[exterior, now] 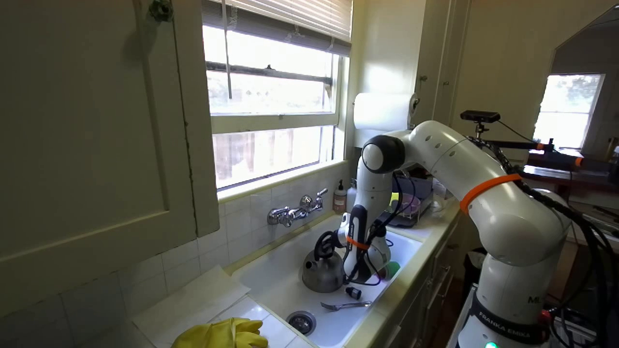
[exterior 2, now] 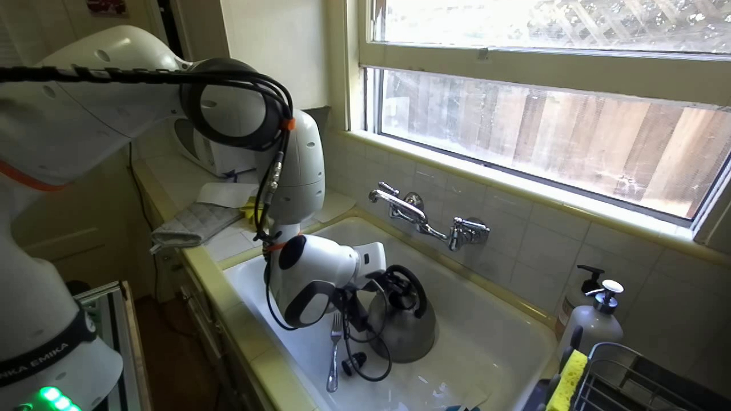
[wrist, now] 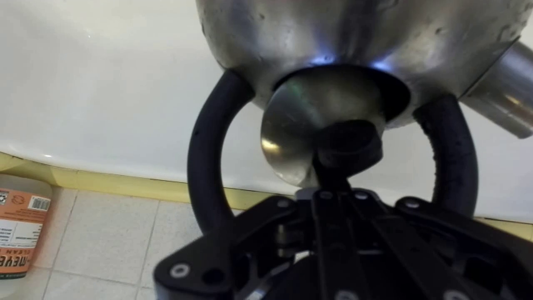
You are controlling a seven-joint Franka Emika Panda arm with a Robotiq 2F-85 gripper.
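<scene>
Kettle stands upright in the white sink, its lid tilted in the top opening and its black handle rising on both sides of the gripper. The jaws are clenched together right by the lid's knob; whether they touch it, I cannot tell. That handle hems the gripper in, and the arm leans close to the kettle. Just beside the kettle lies a small dark cylinder, with a fork a little past it; the drain is near too. On the kettle's wall side, a chrome faucet juts from white tiles. Well apart from the kettle, at opposite ends, are yellow gloves and a dish rack with a yellow sponge. Across the sink's edge from the kettle, an orange-labelled bottle shows, upside down, "CLEAN" and, partly cut off, "MEYE"; its finer print is too small to read. Well apart from the kettle, the robot's base reads "FRANKA EMIKA".
</scene>
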